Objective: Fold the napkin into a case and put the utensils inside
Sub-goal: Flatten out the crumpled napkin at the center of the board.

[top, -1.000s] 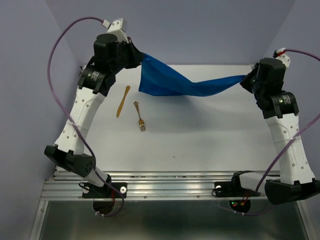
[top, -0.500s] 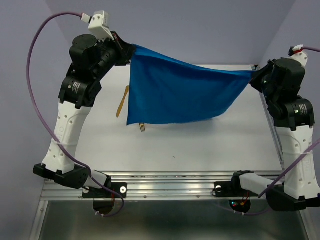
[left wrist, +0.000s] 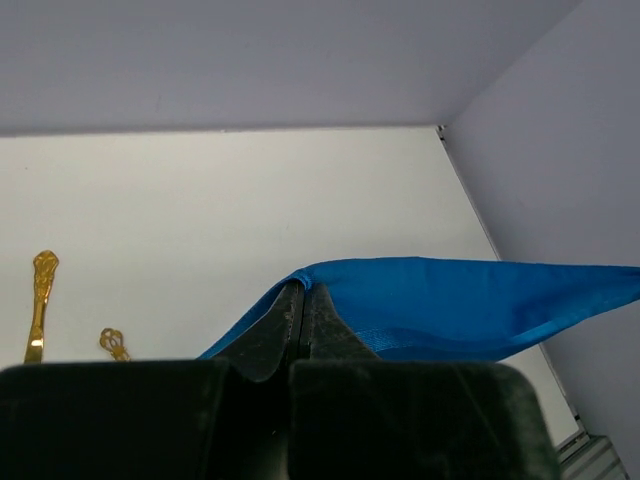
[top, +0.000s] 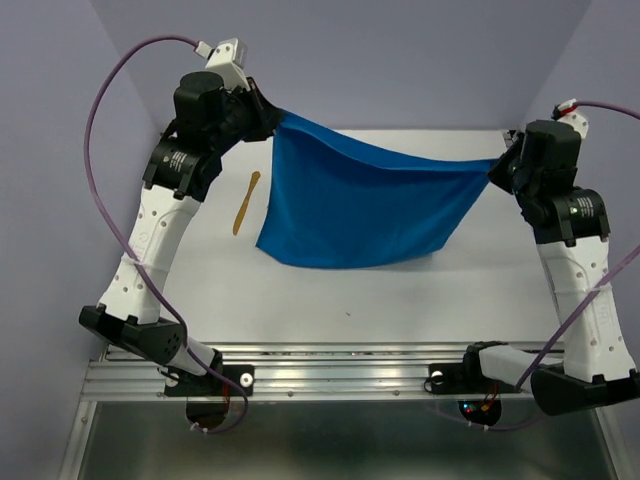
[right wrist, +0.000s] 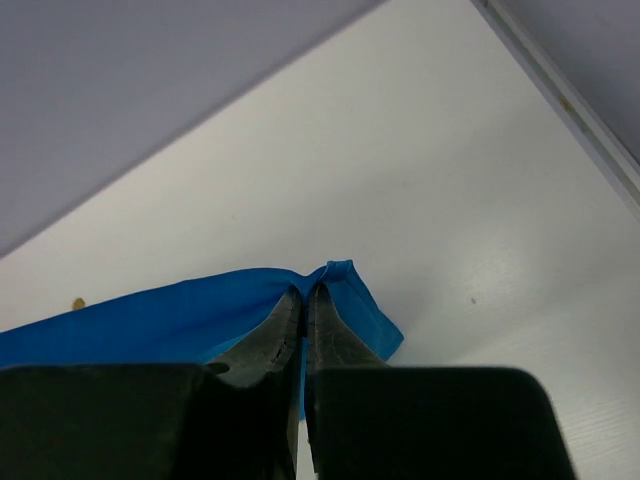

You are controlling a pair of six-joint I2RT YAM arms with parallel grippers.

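The bright blue napkin (top: 360, 205) hangs spread in the air between the two arms, above the white table. My left gripper (top: 276, 120) is shut on its upper left corner (left wrist: 305, 282). My right gripper (top: 497, 160) is shut on the upper right corner (right wrist: 325, 275). The lower edge droops close to the table. One golden utensil (top: 245, 203) lies flat, left of the napkin. In the left wrist view this utensil (left wrist: 38, 305) shows at the left, and the handle end of a second utensil (left wrist: 113, 343) peeks out beside it. The fork is hidden under the cloth in the top view.
The white table (top: 400, 290) is boxed in by pale purple walls at the back and both sides. A metal rail (top: 330, 365) with the arm bases runs along the near edge. Purple cables loop from each wrist.
The napkin went from a twisted strip to a spread sheet, then dropped lower. Both arms rose outward, then came back down and inward. The fork is now covered by the cloth.
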